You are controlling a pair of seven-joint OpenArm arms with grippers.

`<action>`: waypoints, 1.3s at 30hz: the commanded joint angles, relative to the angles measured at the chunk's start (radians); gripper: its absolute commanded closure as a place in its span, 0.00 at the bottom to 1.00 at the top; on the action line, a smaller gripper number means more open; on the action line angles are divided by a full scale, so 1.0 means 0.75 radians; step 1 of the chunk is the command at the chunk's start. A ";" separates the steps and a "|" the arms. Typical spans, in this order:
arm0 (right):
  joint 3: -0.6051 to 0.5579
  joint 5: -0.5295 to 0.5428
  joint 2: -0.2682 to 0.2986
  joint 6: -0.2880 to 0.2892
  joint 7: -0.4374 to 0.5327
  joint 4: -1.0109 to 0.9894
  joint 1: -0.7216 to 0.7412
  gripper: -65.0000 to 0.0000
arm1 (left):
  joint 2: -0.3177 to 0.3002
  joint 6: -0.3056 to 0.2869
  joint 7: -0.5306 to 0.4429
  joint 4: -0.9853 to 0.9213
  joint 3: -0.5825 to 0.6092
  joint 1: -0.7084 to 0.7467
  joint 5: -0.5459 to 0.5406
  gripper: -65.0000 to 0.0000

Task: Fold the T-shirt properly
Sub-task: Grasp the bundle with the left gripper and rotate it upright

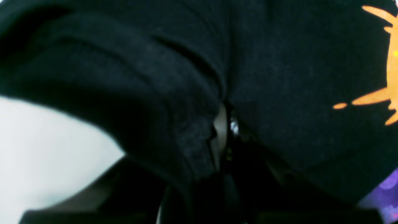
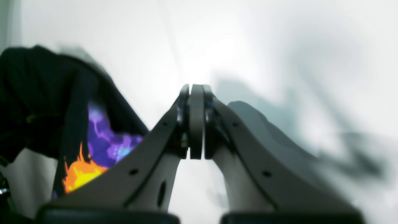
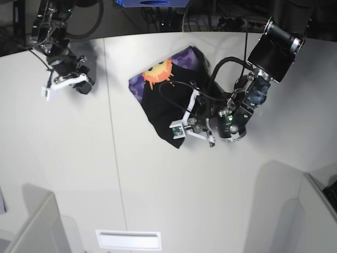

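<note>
Black cloth fills the left wrist view, bunched into folds right against the lens: the T-shirt, with orange flame tips of its print at the right edge and a patch of purple low right.

Table: white, wide, seamed into panels; it carries everything.

T-shirt on the table's far middle, in the base view a crumpled dark heap, partly lifted. Sun face and purple camouflage show on its upper left part; plain black hangs down to a point at its lower edge. In the right wrist view it sits at the left of the frame, print turned toward that camera, well apart from that arm's fingers.

Left arm: reaches in from the table's far right side, wrist bent down to the shirt's right edge.

Left gripper: at the shirt's lower right corner, clenched on a fold of the black cloth; cloth wraps around the fingers in its own view.

Right arm: over the far left of the table, clear of the shirt.

Right gripper: pads pressed flat together, nothing between them, above bare white table.
</note>
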 commanded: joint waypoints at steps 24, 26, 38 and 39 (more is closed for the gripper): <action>0.121 0.016 -0.049 0.008 0.018 0.022 -0.064 1.00 | -0.006 -0.013 -0.475 -0.064 0.460 -0.173 0.512 1.00; 0.121 0.016 -0.049 0.008 0.018 0.022 -0.068 1.00 | -0.004 -0.013 -0.475 -0.064 0.466 -0.173 0.514 1.00; 0.123 0.016 -0.051 0.008 0.018 0.022 -0.070 1.00 | 0.047 -0.013 -0.477 -0.064 0.503 -0.197 0.525 1.00; 0.125 0.016 -0.051 0.008 0.018 0.022 -0.070 1.00 | 0.047 -0.013 -0.477 -0.064 0.527 -0.214 0.525 1.00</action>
